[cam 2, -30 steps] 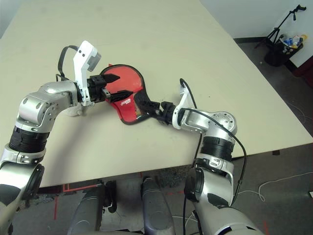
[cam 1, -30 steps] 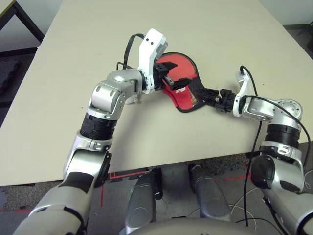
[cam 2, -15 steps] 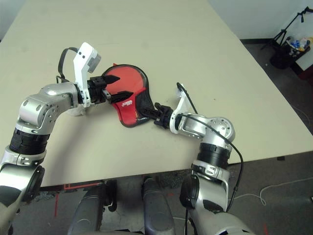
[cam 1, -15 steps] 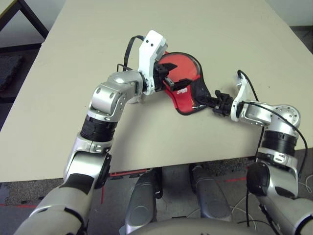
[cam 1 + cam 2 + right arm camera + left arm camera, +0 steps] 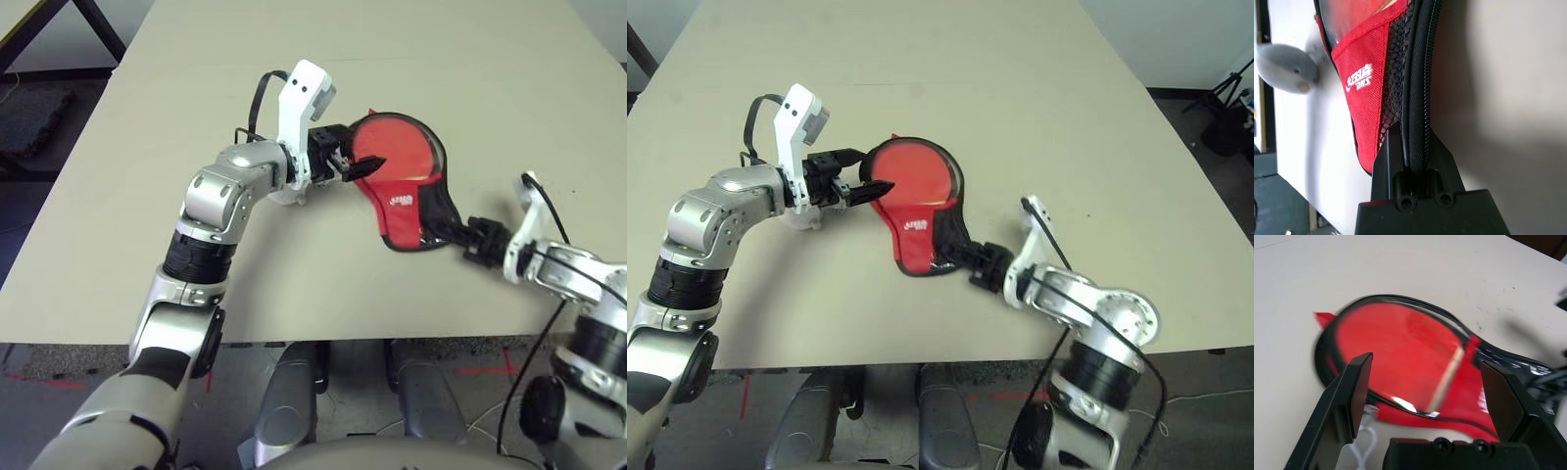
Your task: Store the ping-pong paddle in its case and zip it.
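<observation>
The case (image 5: pixel 404 201) lies flat on the table, red panels with a white logo, black mesh and black zip edging. Inside its round part shows a glossy red face (image 5: pixel 1400 345), apparently the ping-pong paddle. My left gripper (image 5: pixel 361 164) hovers open at the case's left rim, both fingertips at the edge of the round part. My right gripper (image 5: pixel 965 258) is shut on the case's narrow end, pinching the black zip edging (image 5: pixel 1418 98). A white cord loop (image 5: pixel 809 219) lies under my left wrist.
The tan table (image 5: pixel 470 69) stretches wide behind the case. Its front edge (image 5: pixel 323 340) runs close below both arms. A black cable (image 5: pixel 257 98) loops off my left wrist camera.
My right gripper has shut on the case's narrow end and drawn the case to the right. My left gripper, earlier over the case, now stands at its left rim.
</observation>
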Tool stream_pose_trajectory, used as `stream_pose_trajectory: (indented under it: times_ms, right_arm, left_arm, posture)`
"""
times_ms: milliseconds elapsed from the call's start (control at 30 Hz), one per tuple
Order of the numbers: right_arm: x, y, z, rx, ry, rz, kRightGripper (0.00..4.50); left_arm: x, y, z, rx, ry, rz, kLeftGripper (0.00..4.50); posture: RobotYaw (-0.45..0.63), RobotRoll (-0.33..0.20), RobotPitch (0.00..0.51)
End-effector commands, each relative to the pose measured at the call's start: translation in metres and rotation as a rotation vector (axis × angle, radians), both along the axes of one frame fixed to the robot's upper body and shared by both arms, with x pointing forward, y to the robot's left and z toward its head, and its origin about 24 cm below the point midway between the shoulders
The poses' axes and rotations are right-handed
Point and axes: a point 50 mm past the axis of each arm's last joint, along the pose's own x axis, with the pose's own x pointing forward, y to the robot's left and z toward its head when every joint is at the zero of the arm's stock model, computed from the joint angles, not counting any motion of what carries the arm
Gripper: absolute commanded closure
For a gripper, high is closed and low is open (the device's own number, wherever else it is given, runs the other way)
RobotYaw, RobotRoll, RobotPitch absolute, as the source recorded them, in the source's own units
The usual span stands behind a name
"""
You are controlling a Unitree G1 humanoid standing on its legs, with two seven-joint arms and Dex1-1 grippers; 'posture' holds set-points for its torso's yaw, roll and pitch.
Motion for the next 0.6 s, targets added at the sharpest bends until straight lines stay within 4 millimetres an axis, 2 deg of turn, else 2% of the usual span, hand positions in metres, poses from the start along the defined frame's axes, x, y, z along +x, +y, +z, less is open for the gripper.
stream_pose_trajectory:
  times_ms: [33,233,333,467,600]
  right_arm:
    - [-0.032,0.001,0.005,-0.024,0.047,0.075,4.43]
    - [-0.074,0.011,0.003,-0.021,0.126,0.162,4.43]
    - [-0.087,0.016,0.001,-0.019,0.149,0.186,4.43]
    - [-0.084,0.026,0.001,-0.001,0.146,0.199,4.43]
    - [-0.070,0.032,0.001,0.000,0.125,0.196,4.43]
  left_arm:
    - [0.001,0.001,-0.006,0.006,0.015,0.005,0.00]
    - [0.002,0.002,-0.006,0.003,0.017,0.003,0.00]
    - [0.002,0.001,-0.008,0.002,0.021,0.001,0.00]
    - [0.002,-0.003,-0.009,-0.002,0.026,-0.008,0.00]
    - [0.003,-0.004,-0.008,-0.005,0.025,-0.012,0.00]
  posture:
    - [-0.03,0.000,0.257]
    - [-0.05,0.000,0.265]
    - [-0.06,0.000,0.269]
    - [-0.06,0.000,0.273]
    - [-0.05,0.000,0.275]
